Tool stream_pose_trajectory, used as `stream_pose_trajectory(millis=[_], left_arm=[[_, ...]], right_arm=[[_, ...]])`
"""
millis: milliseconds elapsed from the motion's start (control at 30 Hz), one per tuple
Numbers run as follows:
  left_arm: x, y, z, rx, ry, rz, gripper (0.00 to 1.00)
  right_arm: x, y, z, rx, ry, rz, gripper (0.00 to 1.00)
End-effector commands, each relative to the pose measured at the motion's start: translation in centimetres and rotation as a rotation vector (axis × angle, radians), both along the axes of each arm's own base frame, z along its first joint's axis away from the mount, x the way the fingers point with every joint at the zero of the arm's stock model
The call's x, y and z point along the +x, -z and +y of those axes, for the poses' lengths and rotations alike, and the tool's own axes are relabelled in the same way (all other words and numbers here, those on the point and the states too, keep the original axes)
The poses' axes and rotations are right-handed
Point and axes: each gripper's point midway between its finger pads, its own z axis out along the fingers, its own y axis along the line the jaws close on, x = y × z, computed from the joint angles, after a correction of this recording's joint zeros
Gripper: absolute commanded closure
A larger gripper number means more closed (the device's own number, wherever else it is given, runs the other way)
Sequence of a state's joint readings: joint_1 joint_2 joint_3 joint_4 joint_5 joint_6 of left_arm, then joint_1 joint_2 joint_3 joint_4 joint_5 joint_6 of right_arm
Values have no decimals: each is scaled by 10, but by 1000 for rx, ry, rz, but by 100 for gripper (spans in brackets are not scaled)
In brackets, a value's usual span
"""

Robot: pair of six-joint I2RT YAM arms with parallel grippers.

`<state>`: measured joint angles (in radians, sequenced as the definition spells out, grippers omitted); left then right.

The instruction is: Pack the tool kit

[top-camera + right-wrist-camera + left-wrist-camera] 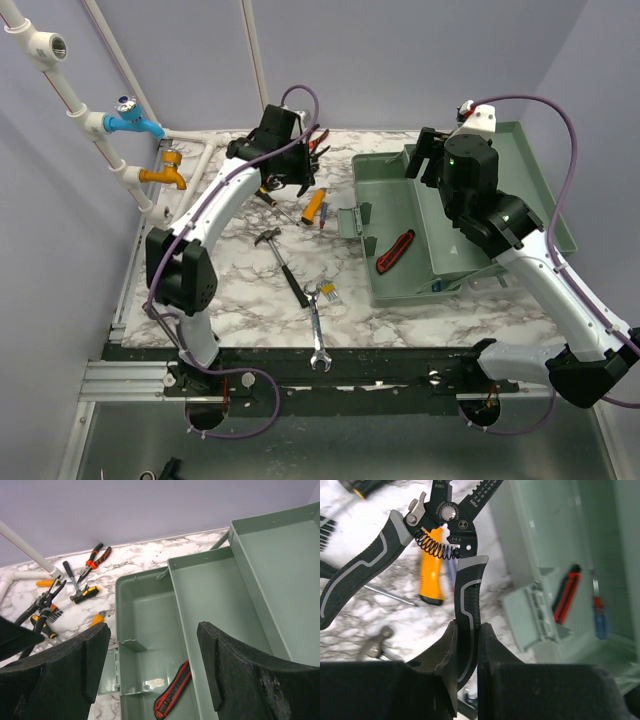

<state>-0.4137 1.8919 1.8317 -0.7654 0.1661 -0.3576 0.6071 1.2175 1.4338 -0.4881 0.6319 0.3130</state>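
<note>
The toolbox (pixel 385 200) is sitting open; the left tool (pixel 468 628) is pinching only one handle of the pliers (pixel 467 580), so they risk pivoting and slipping out. The right tool (pixel 152 630) is gaping wide, empty.

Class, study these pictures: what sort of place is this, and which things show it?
Probably a robotics lab bench staged as a workshop: two robot arms bolted to a marble-patterned table, hand tools beside an open toolbox, taps on wall pipes.
</note>
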Motion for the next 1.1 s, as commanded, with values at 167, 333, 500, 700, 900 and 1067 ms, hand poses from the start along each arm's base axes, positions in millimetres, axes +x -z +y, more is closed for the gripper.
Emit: stream_pose_trajectory(millis=[167, 333, 500, 700, 900, 1067], left_arm=[[-75, -99, -77, -713, 119, -4, 100], [-105, -129, -107, -972, 168, 77, 100], [-127, -161, -128, -1223, 281, 118, 100], [-138, -164, -161, -1447, 376, 286, 100], [-129, -125, -188, -1480, 295, 400, 100], [-124, -92, -194, -1432, 192, 403, 100]], right_arm=[[2, -1, 2, 14, -13, -8, 21], [0, -4, 2, 22, -17, -13, 21], [-2, -5, 0, 20, -13, -15, 21], [-5, -6, -4, 19, -5, -21, 21], [-8, -7, -6, 25, -4, -26, 21], [-12, -8, -11, 25, 7, -35, 21]])
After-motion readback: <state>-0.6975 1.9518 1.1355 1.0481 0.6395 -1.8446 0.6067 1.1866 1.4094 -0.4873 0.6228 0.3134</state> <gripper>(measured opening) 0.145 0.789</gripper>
